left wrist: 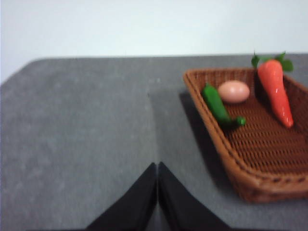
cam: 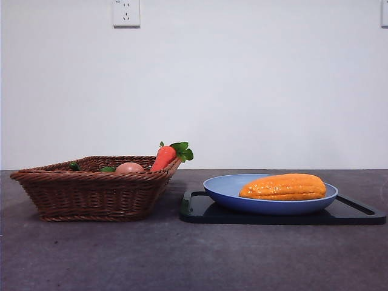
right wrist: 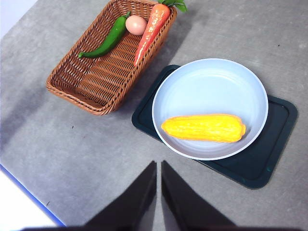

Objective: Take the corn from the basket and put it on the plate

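1. One wicker basket (cam: 91,194) sits to the left of the plate (cam: 224,189), near it but not touching, its nearer half bare, which by the look of it is where the corn came from.
2. Three items are left inside, all at the basket's far end: one green chili pepper (right wrist: 107,39), one peach-brown egg (right wrist: 136,24) and one carrot (cam: 163,158), the carrot propped against the side nearest the plate with its leaves poking over the rim.
3. One black tray (cam: 357,213) lies flat under the plate, apparently as a base for it.
4. One light-blue plate rests on the tray, holding one corn cob (cam: 283,187) lying on its side across the plate's front half, clear of the basket; the placing looks complete.
5. The left gripper (left wrist: 157,192) hangs over bare table on the side of the basket away from the plate, jaws pressed together and holding nothing.
6. The right gripper (right wrist: 158,187) hangs high above the table in front of the plate, jaws closed on nothing, evidently pulled back after the job.
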